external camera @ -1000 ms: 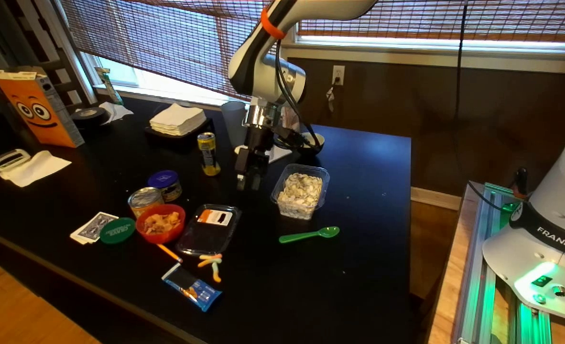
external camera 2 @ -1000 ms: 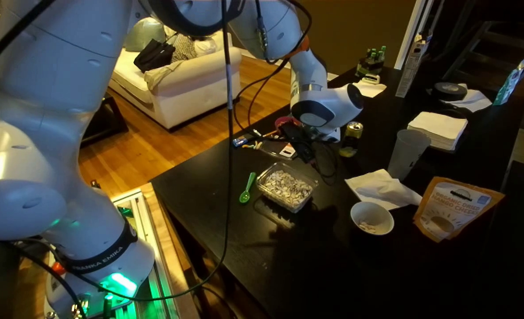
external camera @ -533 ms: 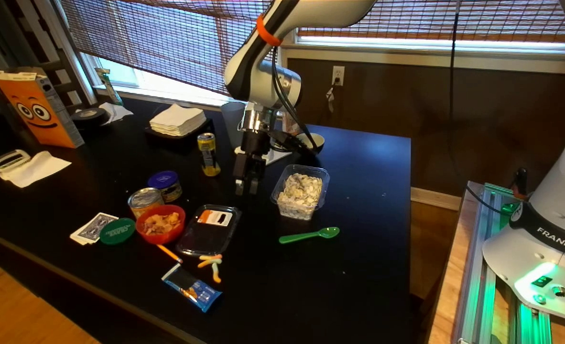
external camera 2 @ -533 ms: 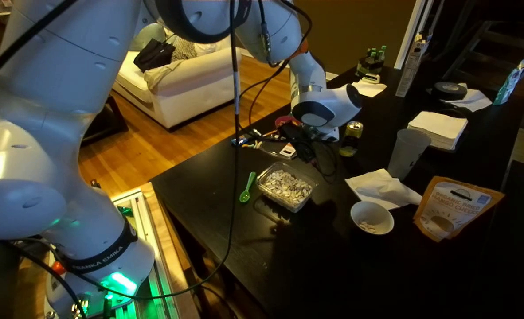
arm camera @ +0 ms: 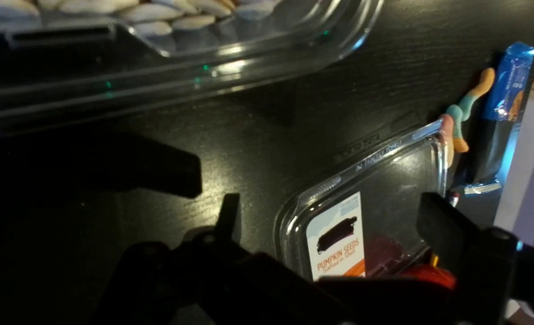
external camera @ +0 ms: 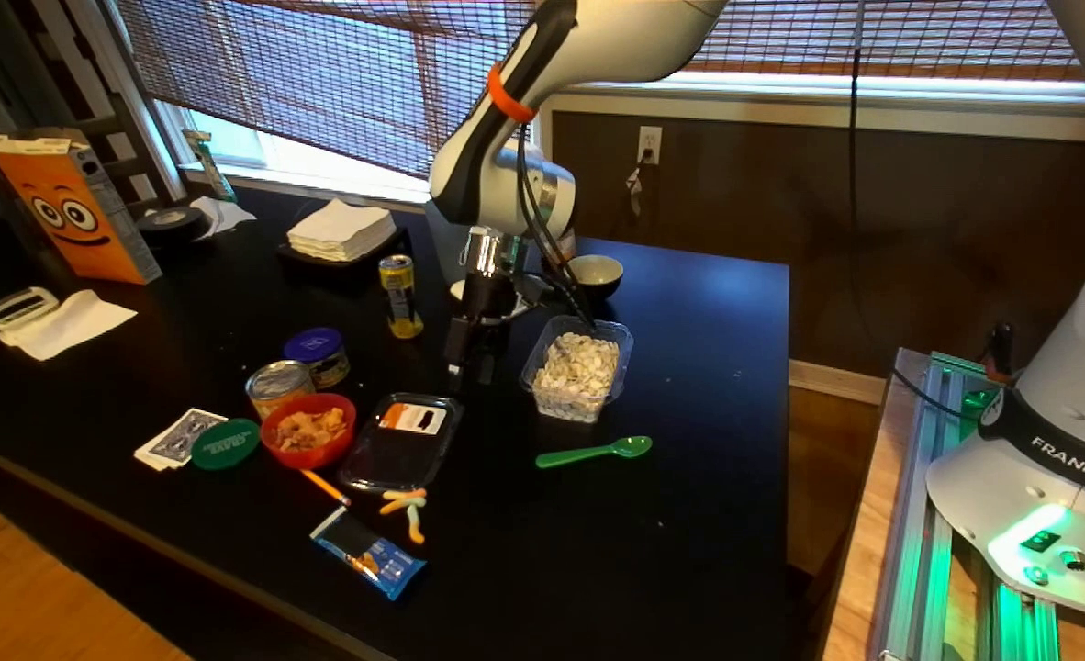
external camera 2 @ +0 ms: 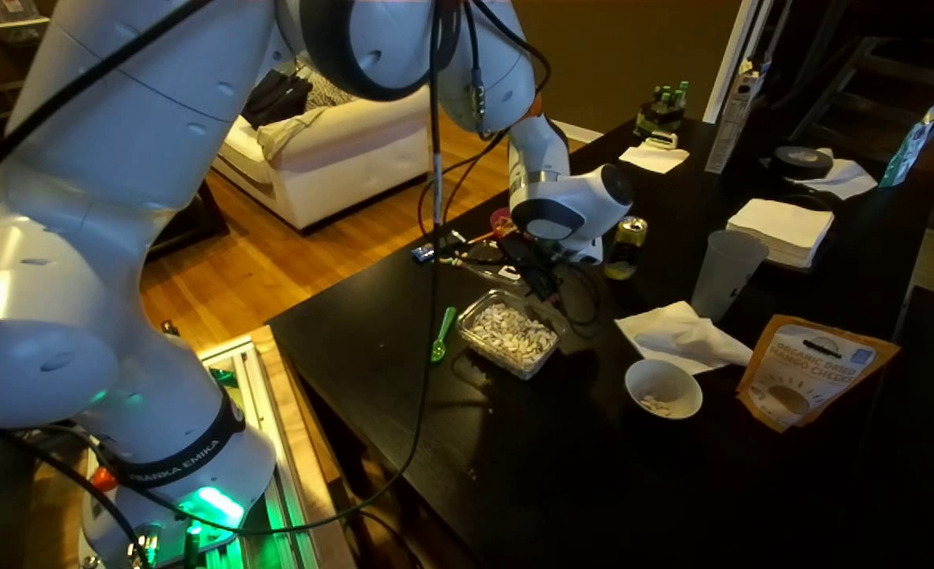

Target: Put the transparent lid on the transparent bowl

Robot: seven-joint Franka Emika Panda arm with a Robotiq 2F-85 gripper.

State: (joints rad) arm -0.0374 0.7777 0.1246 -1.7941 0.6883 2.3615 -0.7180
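Dark tabletop separates lid from clear bowl; gripper spread, near lid's edge.

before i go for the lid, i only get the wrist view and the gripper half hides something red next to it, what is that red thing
Observer: In an exterior view it shows whole: a red bowl of orange-brown pieces, standing close beside the transparent lid.

Operator: ok, and my view cuts off most of the transparent bowl, anything lying by the part i can't see

Observer: Yes, a green spoon lies on the dark table near it, not touching it.
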